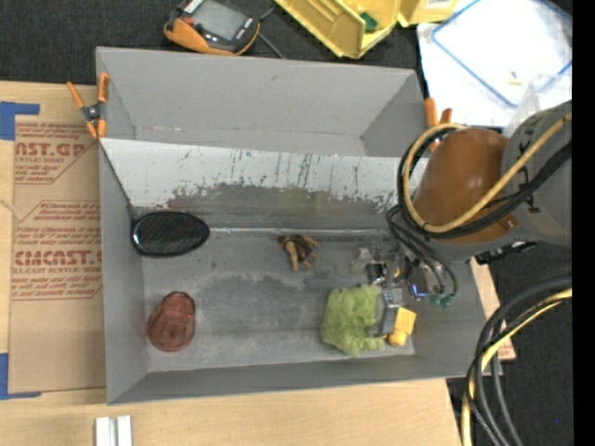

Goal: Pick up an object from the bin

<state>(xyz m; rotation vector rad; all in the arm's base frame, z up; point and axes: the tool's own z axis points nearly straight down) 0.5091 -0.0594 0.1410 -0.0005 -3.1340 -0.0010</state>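
Observation:
My gripper [390,291] is low in the bin's right part, under the arm's orange cover. It hangs at the right edge of a green fuzzy lump [350,320] that lies near the front wall. A small yellow block [403,327] sits just right of the lump, below the gripper. Whether the gripper touches the lump or the block I cannot tell. A small brown thing [297,248] lies to the gripper's left, near the middle of the bin floor.
A black oval thing [169,233] rests at the far left against the back slope. A red see-through cup [172,321] lies in the front left corner. The arm and its cables cover the bin's right rim.

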